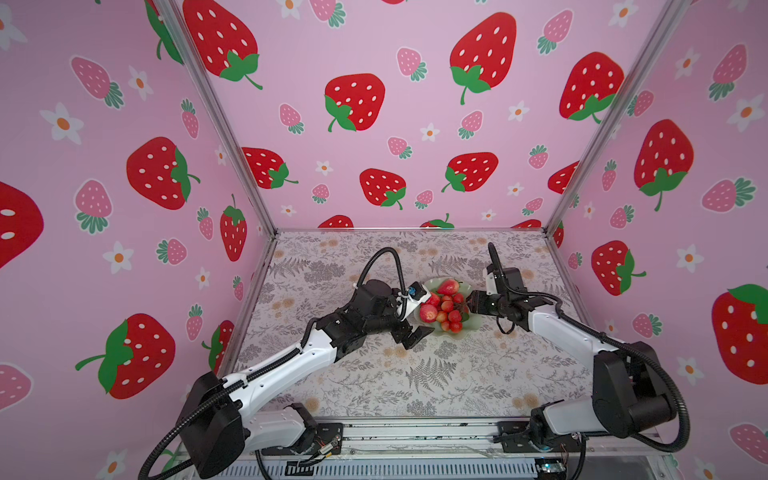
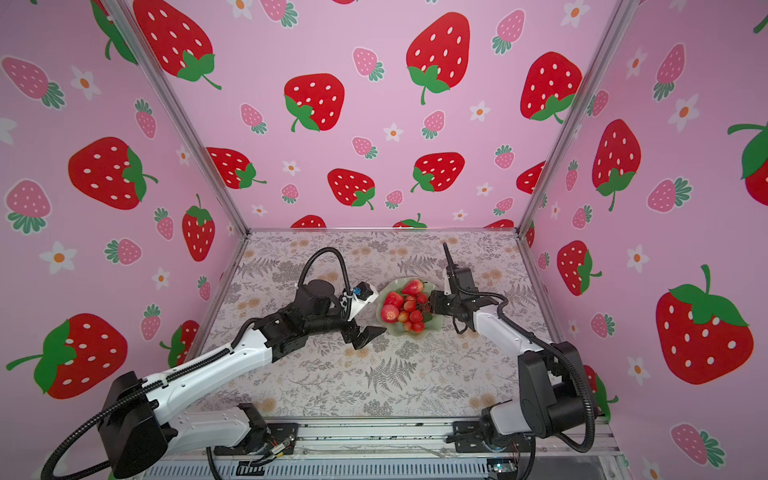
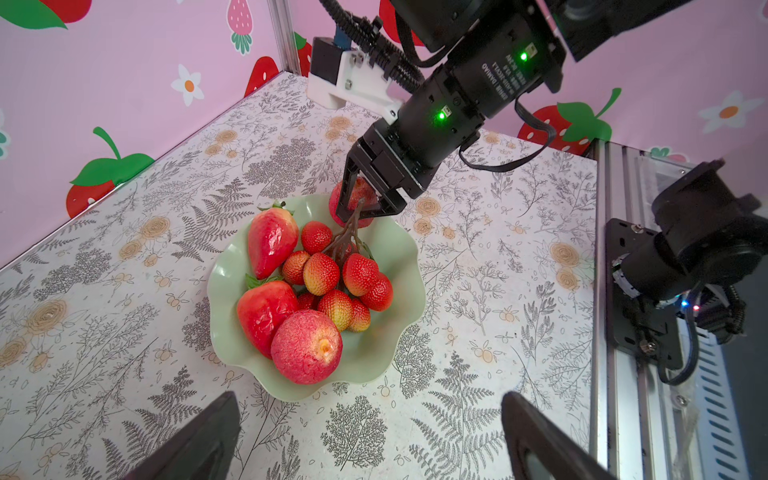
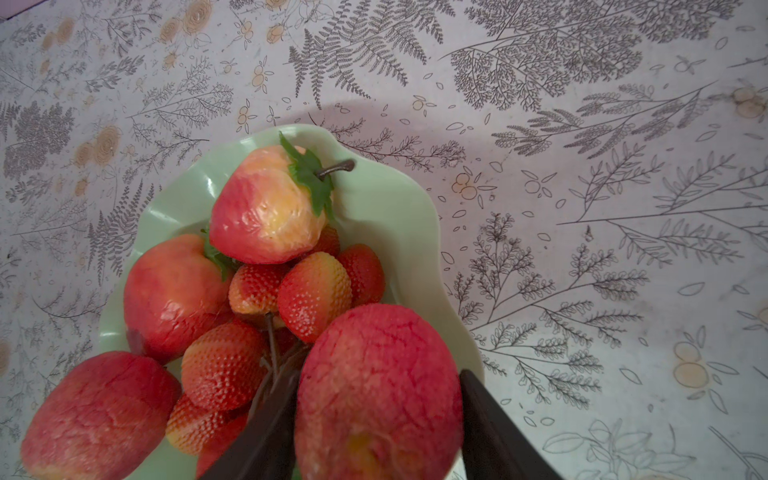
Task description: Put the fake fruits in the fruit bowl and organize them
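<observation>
The mint-green fruit bowl (image 1: 446, 333) (image 2: 398, 332) (image 3: 399, 257) (image 4: 374, 195) stands at mid table. In it lie a green-capped strawberry (image 3: 272, 241) (image 4: 262, 212), a reddish pear (image 3: 262, 311) (image 4: 170, 295), a round red-pink fruit (image 3: 307, 347) (image 4: 95, 415) and a bunch of small red balls (image 3: 332, 282) (image 4: 291, 291). My right gripper (image 1: 469, 305) (image 2: 430, 305) (image 3: 361, 203) (image 4: 378, 374) is at the bowl's right rim, opening around a second round red-pink fruit (image 3: 361, 189) (image 4: 378, 399). My left gripper (image 1: 417, 336) (image 2: 368, 334) (image 3: 370, 440) hangs open and empty just left of the bowl.
Pink strawberry-print walls with aluminium corner posts (image 1: 232, 137) close in the floral table (image 1: 374, 374) on three sides. A metal rail (image 1: 415, 432) with both arm bases runs along the front edge. The left wrist camera mount (image 1: 415, 293) overhangs the bowl's left rim.
</observation>
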### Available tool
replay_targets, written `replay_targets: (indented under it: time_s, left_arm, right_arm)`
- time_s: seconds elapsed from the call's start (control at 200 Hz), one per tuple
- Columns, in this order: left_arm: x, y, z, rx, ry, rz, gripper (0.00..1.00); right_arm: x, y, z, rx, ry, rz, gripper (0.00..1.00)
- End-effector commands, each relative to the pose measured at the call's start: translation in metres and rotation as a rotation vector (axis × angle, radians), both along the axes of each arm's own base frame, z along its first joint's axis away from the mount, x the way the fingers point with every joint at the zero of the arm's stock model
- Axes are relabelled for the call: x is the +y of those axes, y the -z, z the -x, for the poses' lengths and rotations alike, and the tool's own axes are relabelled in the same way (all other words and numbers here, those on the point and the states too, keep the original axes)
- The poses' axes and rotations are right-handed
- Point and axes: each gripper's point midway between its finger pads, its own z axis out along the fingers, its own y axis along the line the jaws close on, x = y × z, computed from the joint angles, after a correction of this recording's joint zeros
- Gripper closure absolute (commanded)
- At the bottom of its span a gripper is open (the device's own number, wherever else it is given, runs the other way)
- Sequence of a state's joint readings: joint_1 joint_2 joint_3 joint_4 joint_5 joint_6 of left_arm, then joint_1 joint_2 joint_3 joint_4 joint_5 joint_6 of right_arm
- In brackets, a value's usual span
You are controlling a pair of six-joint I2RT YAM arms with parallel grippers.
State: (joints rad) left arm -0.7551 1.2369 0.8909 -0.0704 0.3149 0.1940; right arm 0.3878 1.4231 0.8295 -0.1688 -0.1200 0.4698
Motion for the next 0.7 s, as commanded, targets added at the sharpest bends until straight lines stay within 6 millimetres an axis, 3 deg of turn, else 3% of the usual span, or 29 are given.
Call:
replay_targets:
  time_s: [0.0,0.245,0.39,0.47,0.55,0.695]
  left_arm:
    - [-0.004,-0.015,-0.002,-0.028,0.014,0.032,0.01]
    - [-0.002,-0.018,-0.003,-0.037,0.006,0.032,0.01]
    - [0.001,-0.024,-0.005,-0.056,-0.017,0.042,0.01]
    - [0.009,-0.033,-0.017,-0.071,-0.079,0.069,0.01]
    - [0.029,-0.033,-0.042,-0.087,-0.232,0.055,0.01]
    - [0.107,-0.019,-0.093,-0.155,-0.643,-0.077,0.01]
  right_arm:
    - [0.000,-0.007,-0.005,-0.027,-0.004,0.004,0.36]
    - [-0.002,-0.018,-0.009,-0.054,0.004,0.014,0.33]
    - [-0.012,-0.049,-0.014,-0.124,0.043,0.038,0.30]
    - [-0.021,-0.069,-0.014,-0.166,0.074,0.054,0.26]
    - [-0.036,-0.088,-0.013,-0.204,0.116,0.053,0.24]
    - [-0.077,-0.116,-0.004,-0.285,0.233,0.048,0.16]
